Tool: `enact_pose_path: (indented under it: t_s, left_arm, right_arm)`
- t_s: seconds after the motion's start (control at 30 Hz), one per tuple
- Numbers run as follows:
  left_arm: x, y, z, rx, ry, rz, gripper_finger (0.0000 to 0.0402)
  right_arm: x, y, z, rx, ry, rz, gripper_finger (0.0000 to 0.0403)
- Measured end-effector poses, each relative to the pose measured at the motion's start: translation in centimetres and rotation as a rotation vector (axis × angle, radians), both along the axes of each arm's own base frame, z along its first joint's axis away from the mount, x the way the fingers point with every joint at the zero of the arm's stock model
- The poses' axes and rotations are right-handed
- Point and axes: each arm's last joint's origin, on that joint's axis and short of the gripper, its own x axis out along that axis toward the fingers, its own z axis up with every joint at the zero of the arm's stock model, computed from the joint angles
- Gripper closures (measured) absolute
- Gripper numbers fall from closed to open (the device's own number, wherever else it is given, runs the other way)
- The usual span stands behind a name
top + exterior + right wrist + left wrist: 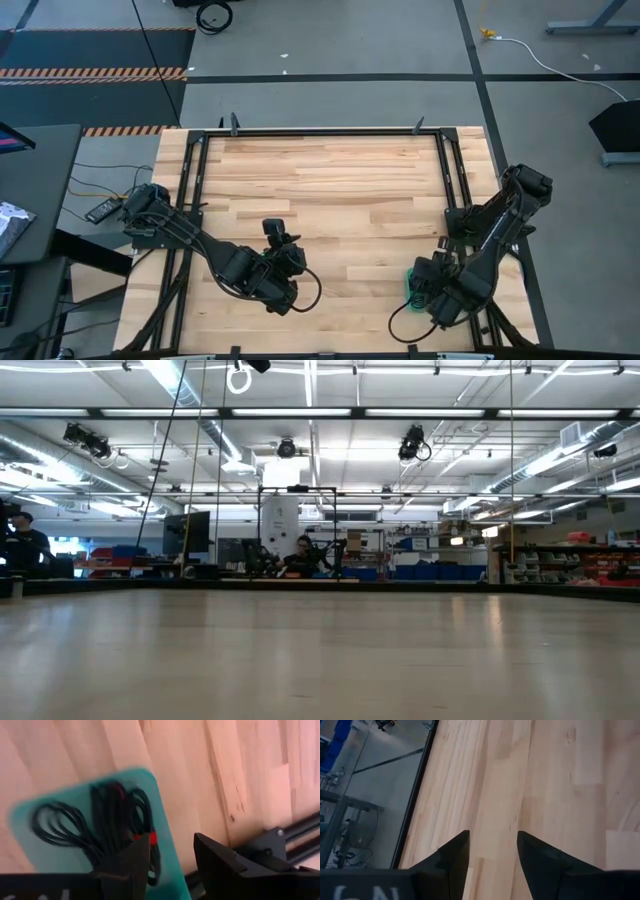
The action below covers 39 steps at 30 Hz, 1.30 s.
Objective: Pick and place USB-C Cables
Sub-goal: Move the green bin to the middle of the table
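The table [330, 190], a pale wooden top in a dark frame, takes up the lower middle of the high view and runs close under the low camera. The left arm [215, 255] reaches in from its own side, and its gripper [492, 857] hangs over bare wood near the front middle, fingers [455, 857] parted with nothing between them. The right arm [490, 240] bends down at the front right corner. Its gripper [172, 862] hovers above the teal tray [22, 825], jaws apart and empty. In the tray lie the cables [107, 820], black coils bunched together, one with a red tie [145, 838]. Far behind, a person [300, 555] sits.
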Motion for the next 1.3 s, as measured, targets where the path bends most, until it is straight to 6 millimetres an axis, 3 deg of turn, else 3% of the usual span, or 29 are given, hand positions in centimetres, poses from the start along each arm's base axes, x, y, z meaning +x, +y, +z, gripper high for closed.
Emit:
enact_pose_path:
  t_s: [0.2,0.5,0.77,1.1,1.3]
  left_arm:
    - [0.0,0.0,0.0,-0.004,0.002,-0.002,0.0230]
    - [0.0,0.0,0.0,-0.004,0.002,-0.002,0.0230]
    - [0.0,0.0,0.0,-0.005,0.000,-0.002,0.0230]
    - [0.0,0.0,0.0,-0.005,0.001,-0.002,0.0230]
    - [0.0,0.0,0.0,-0.004,0.001,-0.002,0.0230]
  right_arm:
    - [-0.9,-0.7,-2.7,0.013,0.136,0.034,0.0245]
    - [-0.6,-1.0,-4.4,0.102,0.171,0.090,0.0246]
    - [-1.0,-2.0,-5.9,0.069,0.200,0.096,0.0248]
    - [-0.8,-1.9,-6.0,0.105,0.207,0.080,0.0268]
    - [-0.5,-1.5,-4.7,0.113,0.208,0.082,0.0274]
